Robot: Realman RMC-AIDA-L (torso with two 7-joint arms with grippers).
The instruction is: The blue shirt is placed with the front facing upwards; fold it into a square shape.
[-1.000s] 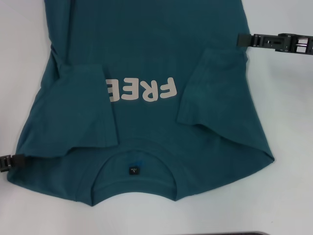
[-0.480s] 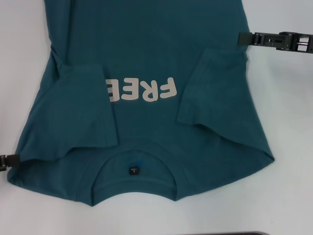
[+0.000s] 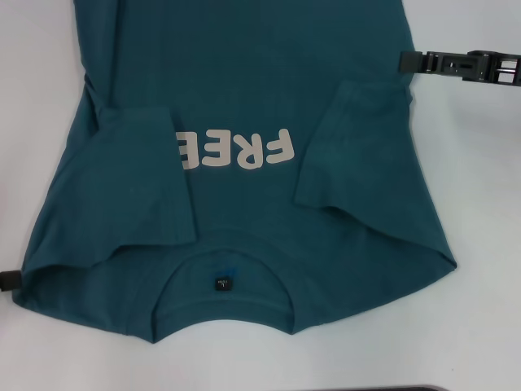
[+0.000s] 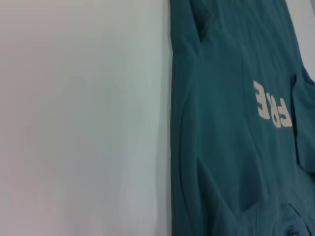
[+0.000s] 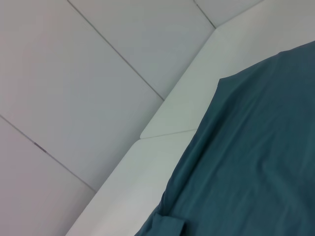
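- Spread flat across the white table [image 3: 480, 244]: a large dark teal-blue short-sleeved cotton shirt [image 3: 244, 98], front up, round neckline toward the near edge, body running off toward the far edge.
- Reads upside down from the head view: off-white block "FREE" print [image 3: 234, 150] on the chest, its left-hand letter partly covered.
- Folded inward over the chest, both sleeves: left sleeve [image 3: 142, 175] overlapping the end of the print, right sleeve [image 3: 346, 151] lying just beside its other end.
- Sits inside the neckline, close to the near edge: a small black label [image 3: 221, 283].
- Peeks in at the table's left edge, near corner side: a sliver of the black left gripper [image 3: 7, 280], just beside the shirt's shoulder hem; touching or apart, cannot tell; fingers spread or pressed together, cannot tell.
- Hovers at the right edge, farther back: black right gripper [image 3: 423, 62], tips right at the shirt's side seam; fingers seen edge-on, spread or closed cannot tell, nor whether any cloth is pinched.
- From the left wrist view: shirt's long side edge lying straight on bare white tabletop, print [image 4: 271, 105] and a sleeve fold in sight.
- From the right wrist view: a shirt corner [image 5: 256, 147] resting near the table's rim, pale tiled floor [image 5: 74, 73] beyond.
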